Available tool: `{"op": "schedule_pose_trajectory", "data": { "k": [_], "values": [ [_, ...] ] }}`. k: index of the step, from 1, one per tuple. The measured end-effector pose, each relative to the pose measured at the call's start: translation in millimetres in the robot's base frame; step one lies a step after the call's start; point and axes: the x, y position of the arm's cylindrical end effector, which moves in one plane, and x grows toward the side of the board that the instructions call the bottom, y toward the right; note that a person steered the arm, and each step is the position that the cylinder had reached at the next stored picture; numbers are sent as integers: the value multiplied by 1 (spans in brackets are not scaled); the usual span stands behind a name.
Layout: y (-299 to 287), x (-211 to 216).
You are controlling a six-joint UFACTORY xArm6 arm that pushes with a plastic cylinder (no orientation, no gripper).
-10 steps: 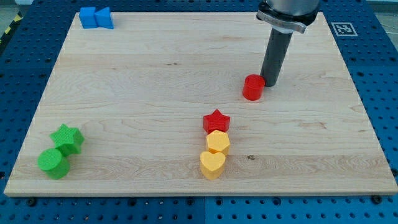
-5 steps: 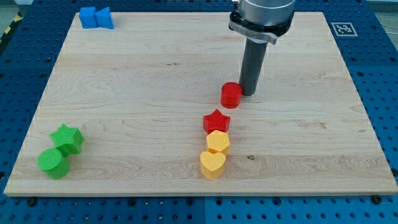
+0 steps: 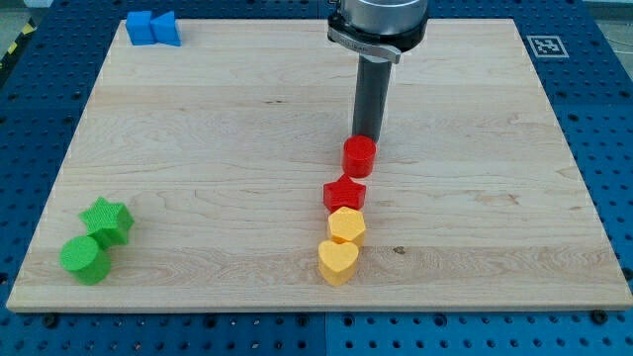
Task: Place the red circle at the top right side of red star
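The red circle (image 3: 360, 156) sits just beside the red star (image 3: 344, 192), at about one o'clock from it, the two nearly touching or touching; I cannot tell which. My tip (image 3: 366, 136) stands at the circle's twelve o'clock edge, touching it or a hair off. There are no jaws to report: the arm ends in a plain rod, so nothing opens or closes.

At the star's six o'clock, a yellow block (image 3: 346, 224) presses against it, and a yellow heart (image 3: 337, 262) sits against that one, forming a short column. Well apart, at eight o'clock from the star, a green star (image 3: 108, 220) and a green circle (image 3: 84, 259) huddle together. Two blue blocks (image 3: 152, 28) rest at the wooden board's (image 3: 514, 198) eleven o'clock corner.

I judge the placement close to done. The risk now is overshoot: any further push toward six o'clock would drive the circle into the star and shove the whole yellow column along, spoiling the arrangement. A glancing contact could also roll the circle off toward the star's twelve o'clock.
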Motion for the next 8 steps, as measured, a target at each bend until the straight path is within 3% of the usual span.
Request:
{"op": "schedule_pose_trajectory", "data": {
  "k": [8],
  "values": [
    [-2,33]
  ]
}}
